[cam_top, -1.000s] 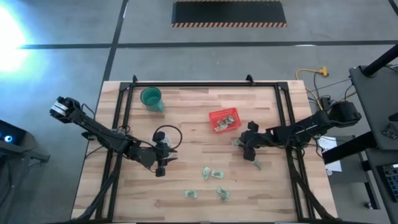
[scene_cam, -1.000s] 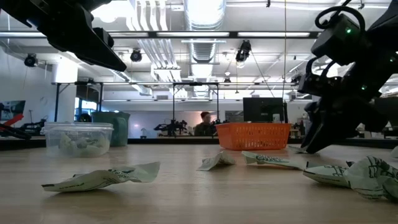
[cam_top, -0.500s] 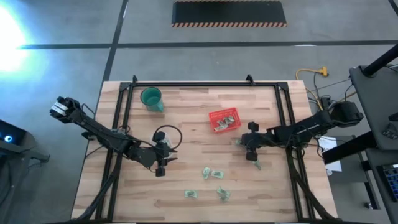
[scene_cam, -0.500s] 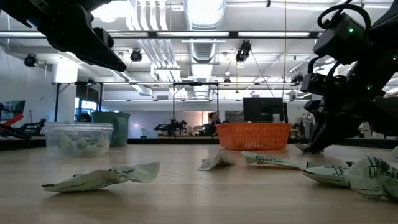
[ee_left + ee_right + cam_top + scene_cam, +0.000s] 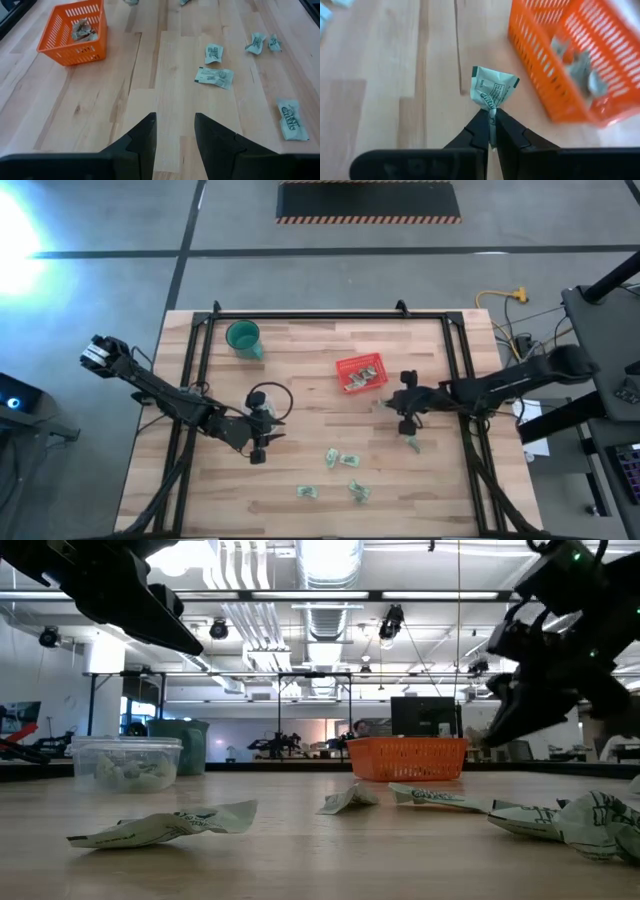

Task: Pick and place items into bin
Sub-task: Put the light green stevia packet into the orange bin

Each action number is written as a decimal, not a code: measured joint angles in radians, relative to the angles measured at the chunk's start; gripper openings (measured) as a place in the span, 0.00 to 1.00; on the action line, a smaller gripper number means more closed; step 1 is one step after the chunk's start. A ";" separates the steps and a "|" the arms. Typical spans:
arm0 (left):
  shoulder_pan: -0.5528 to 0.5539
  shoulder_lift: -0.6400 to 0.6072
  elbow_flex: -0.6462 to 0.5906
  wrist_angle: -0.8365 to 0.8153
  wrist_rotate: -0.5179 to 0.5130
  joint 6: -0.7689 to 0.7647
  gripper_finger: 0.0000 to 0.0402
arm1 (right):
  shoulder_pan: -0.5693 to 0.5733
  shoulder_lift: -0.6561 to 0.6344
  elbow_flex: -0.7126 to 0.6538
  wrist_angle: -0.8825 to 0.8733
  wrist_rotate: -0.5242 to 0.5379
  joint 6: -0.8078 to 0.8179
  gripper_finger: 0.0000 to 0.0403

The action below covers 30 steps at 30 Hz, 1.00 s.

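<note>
The right gripper [image 5: 491, 131] has its two fingers pinched tight on one little green and white packet [image 5: 492, 88], holding it up off the table [image 5: 300, 370], just beside the red basket [image 5: 361, 372]. The basket already has some packets inside. More packets [image 5: 214, 77] lie loose on the wood. The left gripper [image 5: 175, 131] waits over the table with its fingers apart and nothing between them. A green cup [image 5: 243, 337] stands near the far corner.
</note>
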 joint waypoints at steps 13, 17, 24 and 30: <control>0.002 0.000 -0.001 0.118 -0.010 0.130 0.29 | -0.056 -0.047 0.002 0.292 0.203 -0.261 0.03; 0.002 0.000 -0.002 0.157 -0.010 0.159 0.29 | -0.140 -0.014 0.003 0.335 0.201 -0.268 0.03; 0.002 0.000 -0.004 0.162 -0.011 0.163 0.29 | -0.281 0.112 0.003 0.443 0.082 -0.248 0.03; 0.002 0.000 -0.004 0.162 -0.011 0.164 0.29 | -0.320 0.211 0.018 0.480 0.063 -0.243 0.03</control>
